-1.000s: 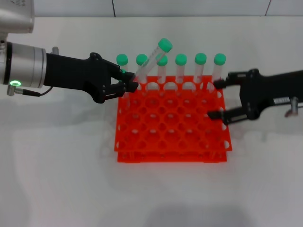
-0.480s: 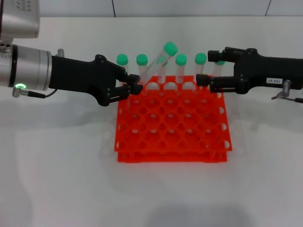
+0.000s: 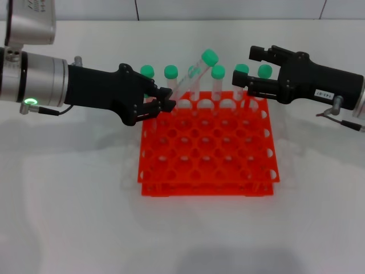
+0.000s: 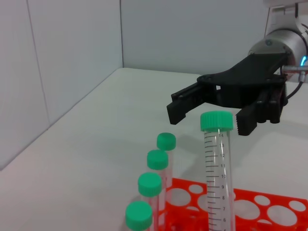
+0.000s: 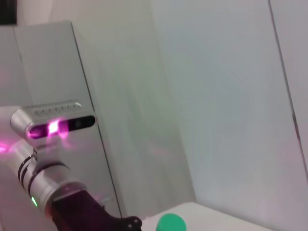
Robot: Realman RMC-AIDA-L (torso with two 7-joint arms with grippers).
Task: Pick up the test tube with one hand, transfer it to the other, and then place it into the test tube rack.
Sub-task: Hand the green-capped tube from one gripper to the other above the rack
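Slim clear plastic test tube with green screw cap (image 3: pixel 197 73) — clamped low in unlabelled black left tool (image 3: pixel 162 104), tilted above square orange-red rack (image 3: pixel 208 148), cap offered toward labelled black right tool (image 3: pixel 244 68), spread wide just beside it for handover.

test tube (image 3: pixel 194 77): clear, green cap, tilted with cap toward upper right, upper centre of head view, lower end held | test tube rack (image 3: pixel 208 148): orange-red, square, many round holes, frame centre on tabletop
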